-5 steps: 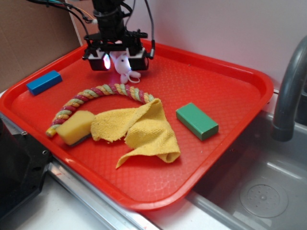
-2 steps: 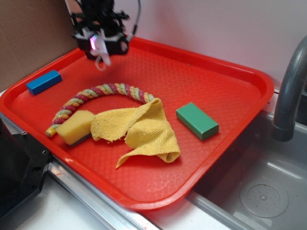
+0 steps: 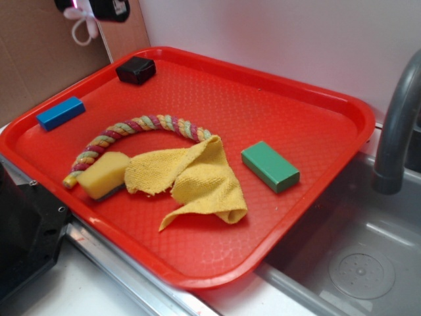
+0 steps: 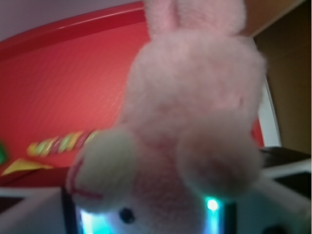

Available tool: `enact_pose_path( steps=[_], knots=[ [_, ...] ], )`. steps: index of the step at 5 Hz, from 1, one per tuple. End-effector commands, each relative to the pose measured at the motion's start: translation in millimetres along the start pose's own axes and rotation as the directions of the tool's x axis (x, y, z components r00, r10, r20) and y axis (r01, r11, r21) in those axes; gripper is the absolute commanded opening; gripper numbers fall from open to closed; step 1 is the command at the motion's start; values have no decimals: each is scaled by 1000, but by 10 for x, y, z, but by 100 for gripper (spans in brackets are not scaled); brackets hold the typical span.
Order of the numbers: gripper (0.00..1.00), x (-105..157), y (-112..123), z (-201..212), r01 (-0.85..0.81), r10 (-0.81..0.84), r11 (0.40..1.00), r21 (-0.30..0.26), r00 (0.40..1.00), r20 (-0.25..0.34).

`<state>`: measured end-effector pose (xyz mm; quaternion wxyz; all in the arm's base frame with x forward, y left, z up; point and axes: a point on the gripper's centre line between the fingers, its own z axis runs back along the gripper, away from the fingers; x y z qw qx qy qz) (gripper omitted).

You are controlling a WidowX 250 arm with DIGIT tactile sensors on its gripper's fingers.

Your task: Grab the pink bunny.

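The pink bunny (image 3: 81, 25) hangs from my gripper (image 3: 84, 6) at the top left edge of the exterior view, high above the back left corner of the red tray (image 3: 316, 99). Only the gripper's lower part shows there, and the bunny's pale cord loops below it. In the wrist view the bunny (image 4: 190, 117) fills most of the frame, blurred and very close, with one dark eye near the bottom. My gripper (image 4: 151, 217) is shut on the bunny at its head end, with the tray far below.
On the tray lie a black block (image 3: 136, 70), a blue block (image 3: 60, 112), a multicoloured rope (image 3: 131, 131), a yellow sponge (image 3: 104, 174), a yellow cloth (image 3: 191, 178) and a green block (image 3: 270, 166). A brown cardboard wall (image 3: 39, 59) stands left. A sink and faucet (image 3: 395, 131) are right.
My gripper has risen up and to the left with the bunny, lifting it off the tray. A black block that the gripper hid now shows on the tray.
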<state>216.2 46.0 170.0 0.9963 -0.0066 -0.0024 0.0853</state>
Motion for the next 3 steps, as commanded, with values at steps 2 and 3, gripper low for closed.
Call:
enact_pose_path(
  steps=[2, 3],
  knots=[
    [0, -215, -64, 405, 132, -135, 990, 50, 990, 50],
    [0, -237, -29, 405, 113, -116, 993, 44, 992, 53]
  ],
)
